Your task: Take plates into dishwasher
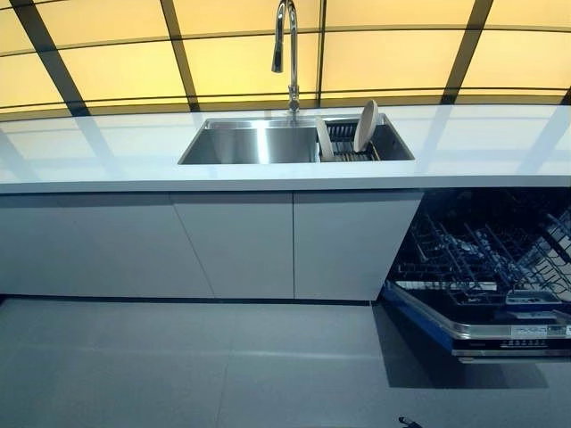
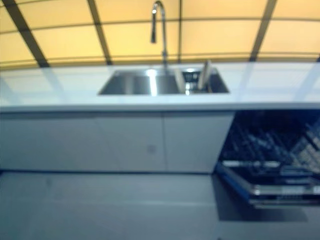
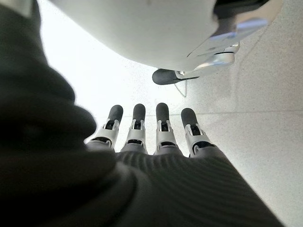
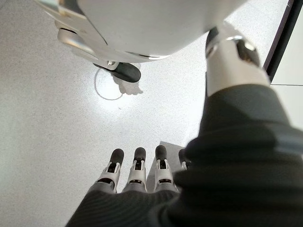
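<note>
Fingers point(image 3: 162, 124) of the left hand point(image 3: 156, 156) hang straight and relaxed over the pale floor point(image 3: 255, 132), holding nothing, and the right hand point(image 4: 137, 182) hangs the same way, its fingers point(image 4: 138, 165) loose and empty. Two pale plates point(image 1: 365, 126) stand on edge in a dark rack point(image 1: 343, 143) in the right part of the steel sink point(image 1: 250, 144), set into the white bench point(image 1: 107, 152) below a tall tap point(image 1: 287, 53). Down to the right, under the bench, the dishwasher point(image 1: 486, 276) stands open with its wire basket point(image 1: 482, 259) pulled out, well apart from the plates.
</note>
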